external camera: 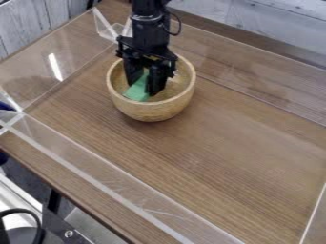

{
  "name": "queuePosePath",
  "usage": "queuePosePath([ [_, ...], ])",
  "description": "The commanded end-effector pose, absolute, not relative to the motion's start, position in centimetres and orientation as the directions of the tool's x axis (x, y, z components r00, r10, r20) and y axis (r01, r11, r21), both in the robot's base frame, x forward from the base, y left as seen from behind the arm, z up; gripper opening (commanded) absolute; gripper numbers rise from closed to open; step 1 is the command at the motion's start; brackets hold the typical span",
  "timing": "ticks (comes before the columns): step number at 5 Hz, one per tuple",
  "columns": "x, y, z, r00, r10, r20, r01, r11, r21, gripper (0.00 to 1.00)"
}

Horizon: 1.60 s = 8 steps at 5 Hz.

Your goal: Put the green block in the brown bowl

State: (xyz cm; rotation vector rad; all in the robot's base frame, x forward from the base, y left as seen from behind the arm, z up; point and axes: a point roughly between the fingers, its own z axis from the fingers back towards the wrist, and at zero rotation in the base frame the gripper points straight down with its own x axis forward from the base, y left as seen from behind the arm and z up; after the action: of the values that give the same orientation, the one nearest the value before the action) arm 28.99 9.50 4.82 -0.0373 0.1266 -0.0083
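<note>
Tool (145,84) grips matte green block (135,91) inside round, thick-walled brown bowl (163,106).

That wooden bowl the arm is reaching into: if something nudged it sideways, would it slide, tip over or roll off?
The brown bowl looks thick-walled, wide and low, so it would probably slide on the smooth table rather than tip. It stands upright, so rolling seems unlikely. It looks like rigid wood, unlikely to flex or crack. The gripper and green block sit inside it now.
</note>
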Motion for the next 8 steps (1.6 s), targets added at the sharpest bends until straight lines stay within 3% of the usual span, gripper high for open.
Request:
queuePosePath([
  [1, 30.0, 10.0, 6.2, 0.997, -0.006, -0.074, 0.005, 1.000, -0.021, 0.00],
  [2, 29.9, 9.9, 6.8, 0.998, -0.003, -0.071, 0.001, 1.000, -0.026, 1.00],
  [3, 30.0, 9.7, 8.7, 0.999, 0.000, -0.036, -0.001, 1.000, -0.031, 1.00],
  [5, 30.6, 8.5, 15.1, 0.997, -0.009, 0.080, 0.010, 1.000, -0.015, 1.00],
  [6, 30.4, 8.1, 16.9, 0.994, -0.017, 0.110, 0.018, 1.000, -0.011, 1.00],
  [8, 31.1, 9.0, 15.1, 0.997, -0.002, 0.075, 0.002, 1.000, -0.002, 1.00],
])
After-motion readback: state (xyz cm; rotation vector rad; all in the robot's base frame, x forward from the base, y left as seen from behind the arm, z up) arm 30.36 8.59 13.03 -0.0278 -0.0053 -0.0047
